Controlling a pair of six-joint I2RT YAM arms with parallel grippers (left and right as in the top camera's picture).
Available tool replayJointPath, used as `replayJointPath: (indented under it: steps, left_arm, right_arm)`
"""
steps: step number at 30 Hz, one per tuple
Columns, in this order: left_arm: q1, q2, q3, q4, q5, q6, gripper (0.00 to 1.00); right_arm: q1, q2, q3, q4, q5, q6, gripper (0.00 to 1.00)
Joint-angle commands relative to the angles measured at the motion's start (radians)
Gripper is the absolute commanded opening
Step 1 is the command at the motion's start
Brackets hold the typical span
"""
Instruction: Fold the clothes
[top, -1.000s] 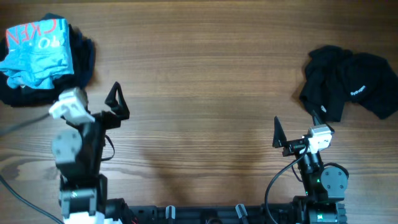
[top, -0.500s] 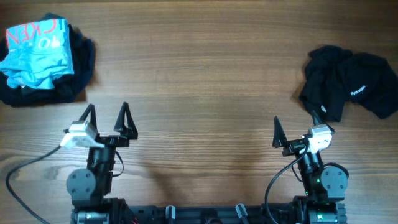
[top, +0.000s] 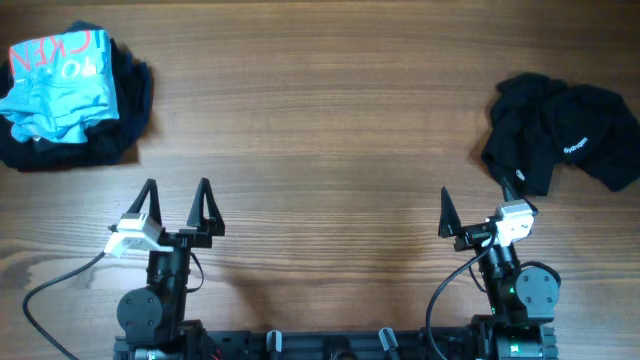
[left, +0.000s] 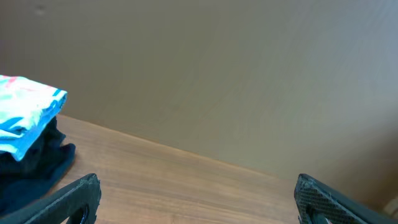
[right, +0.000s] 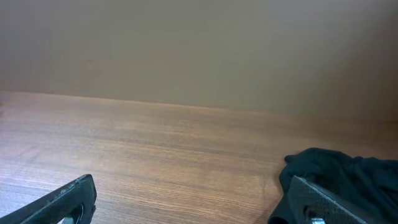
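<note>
A folded pile with a light blue printed garment (top: 58, 72) on dark clothes (top: 128, 95) lies at the far left of the table; it also shows in the left wrist view (left: 28, 124). A crumpled black garment (top: 560, 130) lies at the far right and shows in the right wrist view (right: 345, 171). My left gripper (top: 178, 195) is open and empty near the front left edge. My right gripper (top: 478, 205) is open and empty near the front right edge, just in front of the black garment.
The wooden table (top: 320, 150) spans the whole view. A cable (top: 60, 280) loops by the left arm's base. A plain beige wall (left: 217, 74) stands behind the table.
My left arm has drawn back from the folded pile toward the front edge and turned to face forward, jaws open. The right arm has not moved.
</note>
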Motion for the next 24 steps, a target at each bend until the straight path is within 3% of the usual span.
replayJointPath:
  steps: [1, 10, 24]
  left_arm:
    - [-0.011, -0.014, -0.009, -0.018, -0.013, -0.012, 1.00]
    - [-0.011, -0.014, -0.009, -0.258, -0.011, -0.008, 1.00]
    - [0.002, -0.013, -0.009, -0.254, -0.010, -0.008, 1.00]
  right_arm:
    - [-0.006, -0.002, -0.002, 0.005, 0.010, 0.008, 1.00]
    - [-0.006, -0.002, -0.002, 0.005, 0.010, 0.008, 1.00]
    - [-0.006, -0.002, -0.002, 0.005, 0.010, 0.008, 1.00]
